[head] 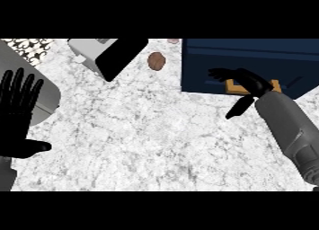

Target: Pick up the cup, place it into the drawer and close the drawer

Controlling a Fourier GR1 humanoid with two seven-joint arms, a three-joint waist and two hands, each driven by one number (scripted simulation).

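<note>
Head view, right hand (245,83) over navy drawer (254,63), brown object (156,60) nearby

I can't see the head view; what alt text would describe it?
The robot's right hand reaches over a dark blue drawer unit, against the drawer's orange handle there. Its open left hand rests at left above the white marble counter.

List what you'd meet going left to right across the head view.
Left hand, open and resting at the left edge → grey and black appliance → small brown object → dark blue drawer unit, with the right hand over its front, an orange-brown object partly hidden beneath it.
</note>
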